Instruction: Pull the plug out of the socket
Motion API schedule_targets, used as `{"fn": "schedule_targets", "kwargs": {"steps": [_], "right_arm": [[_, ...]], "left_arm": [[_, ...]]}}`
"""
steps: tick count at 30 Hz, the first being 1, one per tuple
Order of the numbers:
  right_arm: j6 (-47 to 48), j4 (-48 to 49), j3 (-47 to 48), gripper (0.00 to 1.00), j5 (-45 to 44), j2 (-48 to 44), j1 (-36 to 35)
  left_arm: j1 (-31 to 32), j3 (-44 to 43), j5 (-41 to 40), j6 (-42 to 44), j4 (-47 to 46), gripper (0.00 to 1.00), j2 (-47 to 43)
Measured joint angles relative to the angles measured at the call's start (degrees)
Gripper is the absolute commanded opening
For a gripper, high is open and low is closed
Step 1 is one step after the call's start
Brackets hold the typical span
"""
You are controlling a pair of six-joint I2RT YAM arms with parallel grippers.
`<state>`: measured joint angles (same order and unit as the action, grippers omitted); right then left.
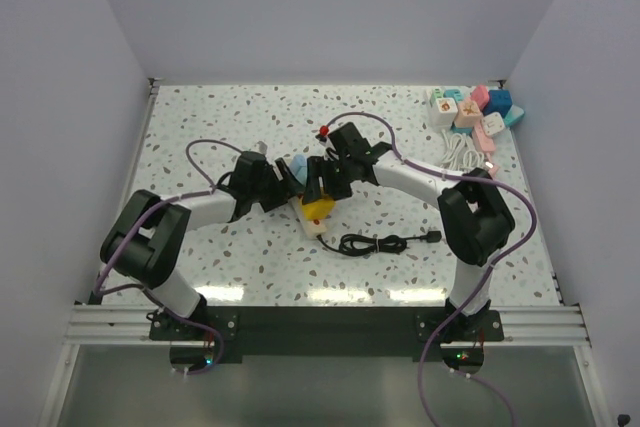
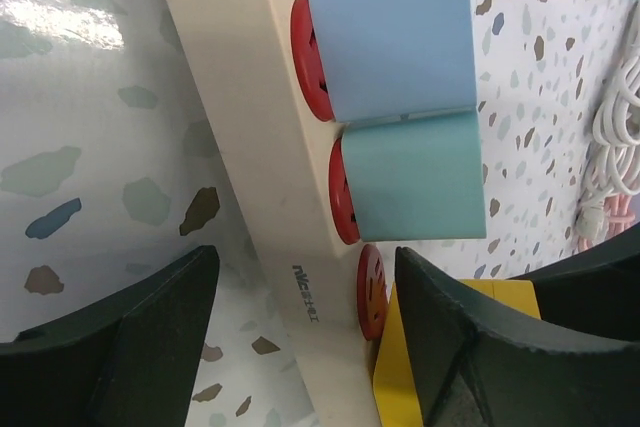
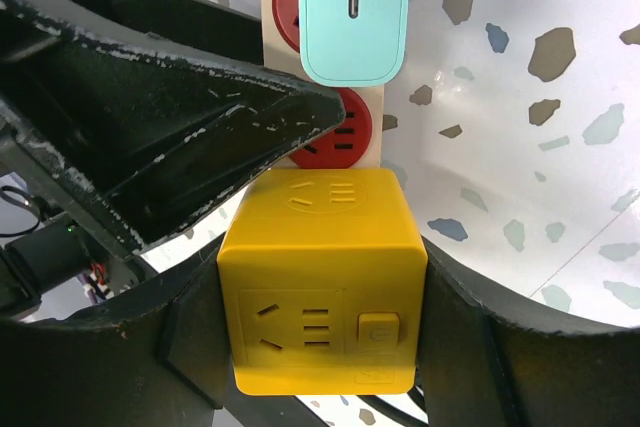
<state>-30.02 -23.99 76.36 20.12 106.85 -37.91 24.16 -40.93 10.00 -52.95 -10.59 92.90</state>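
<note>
black joints [image 1: 160,239], white links [image 1: 205,209] — purple cables [image 1: 362,115] trailing each arm.

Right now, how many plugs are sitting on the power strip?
3: a blue one, a teal one right beside it, and a yellow cube further along the strip. More could be hidden outside these views.

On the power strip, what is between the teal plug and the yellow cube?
One empty red socket, nothing plugged in; the right wrist view shows it between teal plug and yellow cube.
</note>
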Motion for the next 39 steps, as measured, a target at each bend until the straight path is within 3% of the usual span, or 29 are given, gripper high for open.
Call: {"fn": "schedule_targets", "kwargs": {"steps": [9, 12, 16, 19, 26, 39], "right_arm": [[-0.42, 0.48, -0.11, 0.0, 1.51, 0.0, 0.07], [-0.46, 0.42, -0.44, 0.0, 1.7, 0.0, 0.26], [-1.53, 0.17, -0.55, 0.0, 2.08, 0.0, 0.76], [-1.53, 0.0, -0.55, 0.0, 2.05, 0.0, 0.76], [-1.53, 0.33, -1.92, 0.0, 1.95, -1.03, 1.6], [-1.88, 2.86, -13.2, 0.0, 1.27, -16.76, 6.49]], "left_arm": [[0.83, -0.02, 1.77, -0.11, -3.69, 0.56, 2.84], [1.22, -0.09, 2.29, -0.5, -5.01, 0.41, 3.76], [1.42, -0.11, 2.34, -1.99, -6.08, 0.13, 4.22], [1.44, -0.11, 2.32, -1.92, -6.01, 0.0, 4.24], [1.79, -0.72, 2.14, -0.81, -5.46, 0.0, 4.68], [4.92, -4.63, 6.91, 0.72, -10.47, 0.0, 4.7]]}}
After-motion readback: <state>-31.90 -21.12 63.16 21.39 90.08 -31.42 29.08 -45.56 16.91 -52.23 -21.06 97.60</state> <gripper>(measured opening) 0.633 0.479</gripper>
